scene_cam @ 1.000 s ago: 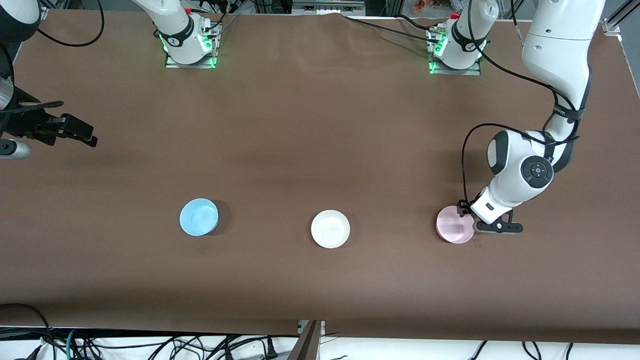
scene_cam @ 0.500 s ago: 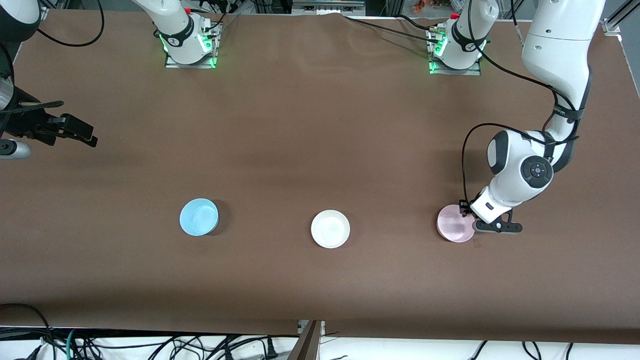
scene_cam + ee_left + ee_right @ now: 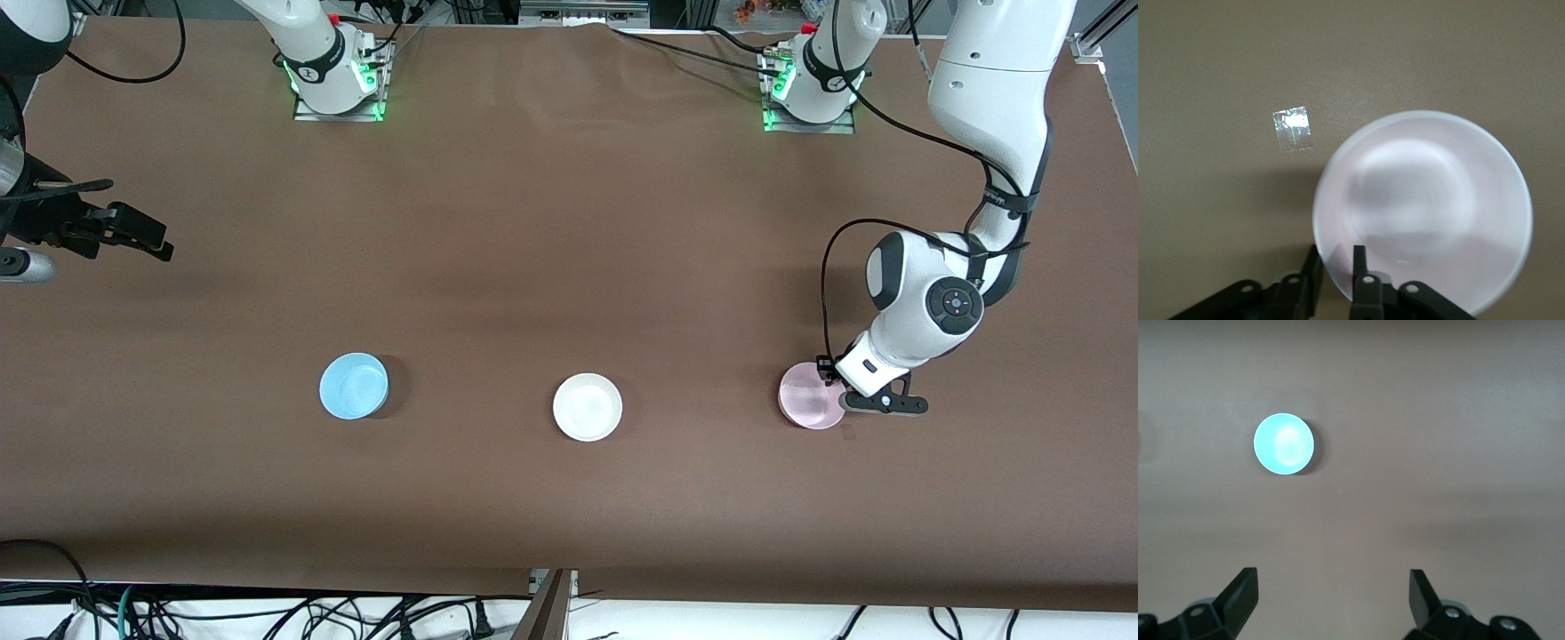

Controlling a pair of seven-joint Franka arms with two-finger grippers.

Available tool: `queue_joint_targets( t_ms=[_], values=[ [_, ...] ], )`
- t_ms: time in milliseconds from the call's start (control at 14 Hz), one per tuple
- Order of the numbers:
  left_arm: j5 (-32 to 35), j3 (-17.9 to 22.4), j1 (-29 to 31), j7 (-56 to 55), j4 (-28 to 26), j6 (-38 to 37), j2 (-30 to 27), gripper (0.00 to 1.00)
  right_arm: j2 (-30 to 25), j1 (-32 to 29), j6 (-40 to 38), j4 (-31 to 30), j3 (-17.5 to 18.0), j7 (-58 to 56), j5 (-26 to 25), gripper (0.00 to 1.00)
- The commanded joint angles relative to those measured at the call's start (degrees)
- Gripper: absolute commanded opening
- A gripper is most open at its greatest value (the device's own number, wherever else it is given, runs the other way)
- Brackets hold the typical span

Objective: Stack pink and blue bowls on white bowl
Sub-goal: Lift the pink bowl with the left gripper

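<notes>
The pale pink bowl (image 3: 809,396) sits toward the left arm's end of the table. My left gripper (image 3: 837,392) is down at its edge, with one finger inside and one outside the rim, closing on it; the left wrist view shows the fingers still apart around the pink bowl's rim. The white bowl (image 3: 587,406) lies in the middle of the table. The light blue bowl (image 3: 354,385) lies toward the right arm's end and also shows in the right wrist view (image 3: 1284,444). My right gripper (image 3: 133,233) waits open and empty, high over the table's end (image 3: 1333,581).
The table is covered with a brown cloth (image 3: 569,222). A small shiny square of tape (image 3: 1292,129) lies on the cloth beside the pink bowl. The arm bases (image 3: 336,76) stand along the edge farthest from the front camera. Cables hang below the nearest edge.
The pink bowl has shifted very slightly toward the left arm's base, and my left gripper has closed further. The right arm has not moved.
</notes>
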Motion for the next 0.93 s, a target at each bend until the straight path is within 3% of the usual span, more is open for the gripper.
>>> queue_joint_targets(
  t_ms=[0,786,857],
  values=[
    [1.17,-0.52,0.51,0.73,-1.36,0.31,-1.58,0.01,0.33,-0.35,-0.21,1.11,0.1,-0.43,0.61,1.0],
    [0.64,-0.87,-0.45,-3.38,-0.05,-0.04,-2.63,0.0,1.82,-0.27,0.06,1.2,0.18,-0.43,1.13,1.0],
    [0.56,-2.35,-0.37,-5.49,0.48,-0.22,-2.89,0.0,2.0,-0.18,0.49,1.2,0.18,-0.43,1.83,1.0]
  ],
)
